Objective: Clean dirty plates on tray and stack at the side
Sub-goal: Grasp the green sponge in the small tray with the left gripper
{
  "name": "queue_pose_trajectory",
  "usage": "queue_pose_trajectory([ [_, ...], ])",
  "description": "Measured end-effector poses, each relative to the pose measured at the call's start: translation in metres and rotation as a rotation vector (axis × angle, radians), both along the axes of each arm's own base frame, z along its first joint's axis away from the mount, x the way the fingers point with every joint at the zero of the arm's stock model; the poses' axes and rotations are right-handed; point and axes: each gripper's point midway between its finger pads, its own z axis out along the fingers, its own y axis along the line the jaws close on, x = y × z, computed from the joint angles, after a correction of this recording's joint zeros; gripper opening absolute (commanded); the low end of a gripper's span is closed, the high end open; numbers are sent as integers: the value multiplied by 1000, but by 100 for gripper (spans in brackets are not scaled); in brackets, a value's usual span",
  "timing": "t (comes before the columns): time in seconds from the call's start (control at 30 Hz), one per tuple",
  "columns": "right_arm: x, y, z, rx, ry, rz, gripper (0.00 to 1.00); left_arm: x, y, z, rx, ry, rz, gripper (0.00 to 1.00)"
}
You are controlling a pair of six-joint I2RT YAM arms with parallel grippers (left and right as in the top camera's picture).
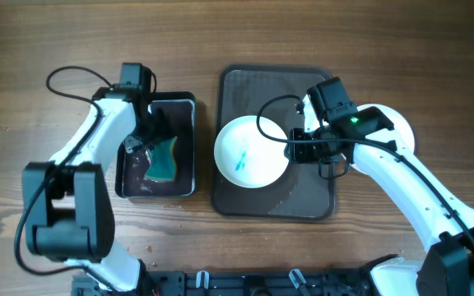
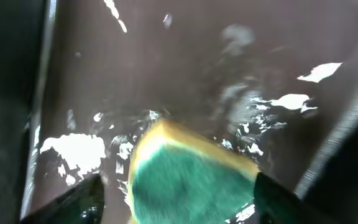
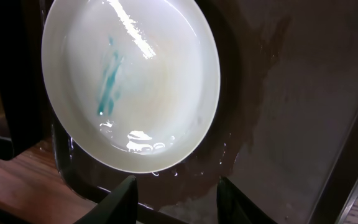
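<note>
1 white plate (image 1: 253, 152) is lying face up on the left half of the tray (image 1: 311, 193), with its left rim overhanging the tray's left edge. The right gripper (image 1: 296, 148) is sitting at the plate's right rim. In the right wrist view its 2 fingers (image 3: 122, 198) are standing apart, and the plate's near rim is lying just ahead of the tips, not between them. Being round, the plate is presenting no long axis. In the overhead view the teal streak (image 1: 242, 159) on it is running from upper right to lower left, left of the plate's centre.

The left gripper (image 1: 142, 138) is reaching into the dark basin (image 1: 179, 100) left of the tray. The sponge (image 1: 164, 160) is lying in that basin with its green face up and its long axis running along the basin's length. In the left wrist view the sponge is sitting between the 2 spread fingers. They are not clamping it.
</note>
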Motion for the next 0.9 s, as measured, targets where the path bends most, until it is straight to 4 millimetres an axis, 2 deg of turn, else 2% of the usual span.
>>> queue_pose_trajectory([
  [0.1,0,0,0,0,0,0,42,-11,-7,17,-42,21,-2,73],
  [0.13,0,0,0,0,0,0,42,-20,-9,20,-58,56,-3,72],
  [0.23,0,0,0,0,0,0,42,-50,-13,21,-83,174,-3,69],
  [0.3,0,0,0,0,0,0,42,-62,-15,21,-90,222,-3,69],
  [0.37,0,0,0,0,-1,0,42,-68,-17,15,-93,238,-9,70],
  [0.53,0,0,0,0,0,0,42,-77,-22,-19,-90,215,-24,66],
  [0.6,0,0,0,0,-1,0,42,-80,-18,-30,-72,202,-6,56],
  [0.67,0,0,0,0,-1,0,42,-80,-14,-35,-51,186,18,37],
  [0.7,0,0,0,0,0,0,42,-81,-11,-35,-37,176,22,20],
  [0.73,0,0,0,0,0,0,42,-82,-10,-36,-29,171,31,9],
  [0.77,0,0,0,0,-1,0,42,-82,-8,-36,-20,169,39,4],
  [0.9,0,0,0,0,0,0,41,-82,-2,-34,10,172,49,4],
])
